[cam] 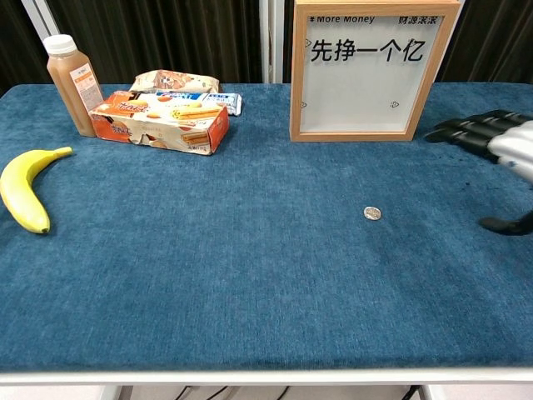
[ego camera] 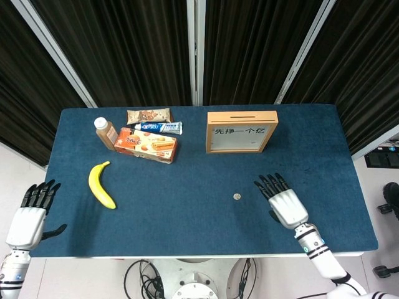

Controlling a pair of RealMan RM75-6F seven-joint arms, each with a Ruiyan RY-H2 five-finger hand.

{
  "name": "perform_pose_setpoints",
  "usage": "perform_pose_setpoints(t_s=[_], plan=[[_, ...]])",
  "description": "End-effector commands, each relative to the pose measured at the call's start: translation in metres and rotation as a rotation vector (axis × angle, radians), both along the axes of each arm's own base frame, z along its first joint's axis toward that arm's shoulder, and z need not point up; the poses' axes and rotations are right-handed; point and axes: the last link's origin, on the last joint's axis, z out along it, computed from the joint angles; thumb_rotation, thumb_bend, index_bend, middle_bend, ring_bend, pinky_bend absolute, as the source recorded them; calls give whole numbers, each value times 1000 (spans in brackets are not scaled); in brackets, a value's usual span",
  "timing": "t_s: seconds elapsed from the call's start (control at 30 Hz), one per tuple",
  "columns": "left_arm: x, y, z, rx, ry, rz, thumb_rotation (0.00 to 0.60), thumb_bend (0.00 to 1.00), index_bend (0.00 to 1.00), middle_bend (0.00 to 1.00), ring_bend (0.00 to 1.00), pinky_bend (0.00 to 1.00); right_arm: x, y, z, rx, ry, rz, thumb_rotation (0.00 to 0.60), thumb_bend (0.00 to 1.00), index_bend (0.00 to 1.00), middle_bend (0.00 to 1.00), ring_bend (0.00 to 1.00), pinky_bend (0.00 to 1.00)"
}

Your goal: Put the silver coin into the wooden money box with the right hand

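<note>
Your blue table (ego camera: 187, 187) filled the frame, backed by dark curtains (ego camera: 124, 50), and the wooden money box (ego camera: 242, 131) stood upright toward its far side, a slot in its top edge and printed characters on its front panel. Your right hand (ego camera: 283, 200) lay over the table's near right area, palm down, fingers (ego camera: 269, 184) spread apart and stretched toward the far side, holding nothing; the chest view caught only its dark fingers, thumb and part of its white back at the right edge. Your left hand (ego camera: 32, 215) hung off the table's near left corner, fingers apart and empty. On the far left sat an orange snack box (ego camera: 145, 144), with a tube (ego camera: 159, 128) and a snack packet (ego camera: 148, 115) just behind it and a capped bottle (ego camera: 105, 132) of brown drink just beside its left end. A banana (ego camera: 101, 185) lay alone, nearer you on the left. The silver coin (ego camera: 237, 196) rested flat on the cloth, in front of the box and well apart from it, near the fingertips of your right hand on their left and untouched.
</note>
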Motion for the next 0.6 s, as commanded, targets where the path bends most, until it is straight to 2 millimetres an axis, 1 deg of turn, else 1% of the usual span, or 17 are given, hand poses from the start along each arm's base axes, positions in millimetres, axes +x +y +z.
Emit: perform_pose_setpoints(t_s=[0.03, 0.07, 0.17, 0.43, 0.6], plan=[[-1, 0, 0, -1, -1, 2, 600, 117, 26, 0, 0, 0, 4, -13, -18, 20, -1, -15, 600, 212, 158, 0, 0, 0], [-1, 0, 0, -2, -1, 3, 600, 117, 26, 0, 0, 0, 6, -15, -23, 25, -3, -17, 600, 217, 194, 0, 0, 0], [-3, 2, 0, -2, -1, 7, 600, 117, 26, 0, 0, 0, 9, -19, -34, 34, -13, -19, 600, 220, 234, 0, 0, 0], [-6, 3, 1, -4, -1, 15, 600, 117, 27, 0, 0, 0, 16, -28, -57, 59, -31, -21, 600, 231, 264, 0, 0, 0], [-8, 3, 1, -1, -3, 19, 600, 117, 26, 0, 0, 0, 17, -32, -66, 68, -34, -19, 600, 242, 296, 0, 0, 0]])
